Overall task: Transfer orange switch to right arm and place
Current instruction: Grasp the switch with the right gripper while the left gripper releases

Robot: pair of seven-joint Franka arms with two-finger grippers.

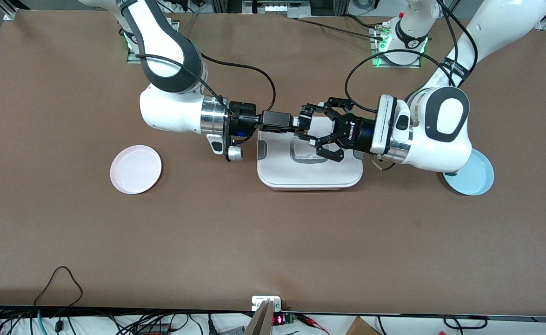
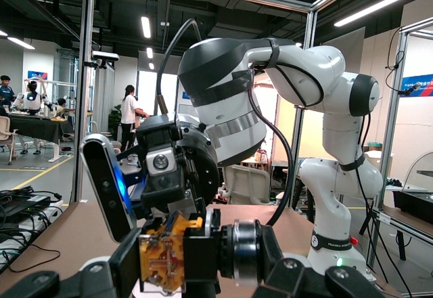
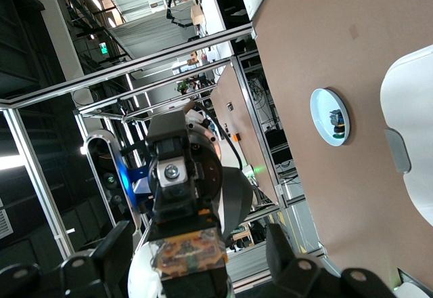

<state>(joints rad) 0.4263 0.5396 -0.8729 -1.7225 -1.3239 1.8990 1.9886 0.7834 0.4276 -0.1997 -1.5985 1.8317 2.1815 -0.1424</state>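
Meeting mid-air over the white lidded box (image 1: 310, 172): left gripper (image 1: 304, 124) clamping the orange switch (image 2: 164, 256), right gripper (image 1: 296, 123) reaching in, fingers closing around it, grip unclear.

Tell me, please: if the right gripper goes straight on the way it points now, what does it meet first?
Most likely the orange switch, held shut in the left gripper directly ahead, above the white lidded box. The right gripper appears almost at it; its fingers' exact gap is unclear.
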